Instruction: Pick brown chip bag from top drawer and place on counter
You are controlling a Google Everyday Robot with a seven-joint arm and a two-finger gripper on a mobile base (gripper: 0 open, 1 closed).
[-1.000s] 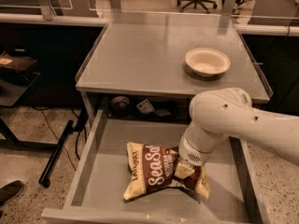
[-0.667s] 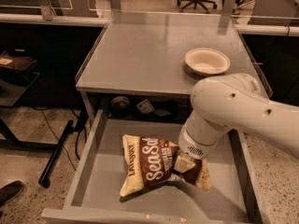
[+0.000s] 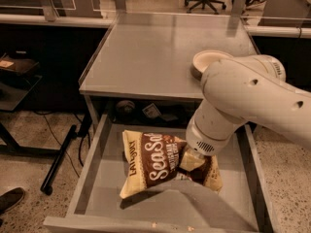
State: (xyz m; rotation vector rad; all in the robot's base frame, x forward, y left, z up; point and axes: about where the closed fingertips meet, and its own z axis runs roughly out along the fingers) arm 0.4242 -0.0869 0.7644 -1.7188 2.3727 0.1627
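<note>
Since a second ago the bag (image 3: 155,164) has turned and come up a little, its left end now nearer the back of the drawer (image 3: 102,198), and the arm (image 3: 243,96) has swung across so that its thick white elbow covers the right part of the bowl (image 3: 206,61), which earlier stood in full sight.

Camera view: the gripper (image 3: 192,161) is down inside the open drawer, right of its middle, under the round white wrist. It pinches the bag's right part, a pale tip pressed against the dark brown wrapper. The bag slants across the middle of the drawer, its white script running upward to the right, one cream end at the left and the other poking out lower right beneath the gripper. A dark shadow lies under its lower left corner; whether that corner touches the drawer floor I cannot tell. The bag is apart from both side walls, with bare grey floor to its left and in front of it, where the arm's broad curved shadow falls.

The drawer is pulled well out below the counter (image 3: 155,57). The counter carries only the bowl, at its right front, partly hidden by the arm. In the dark gap behind the drawer, under the counter's front edge, sit a round dark object (image 3: 125,107) and a small pale tag (image 3: 151,110). On the floor at the left a black bar (image 3: 60,159) slants, and a shoe (image 3: 10,199) shows at the lower left edge
</note>
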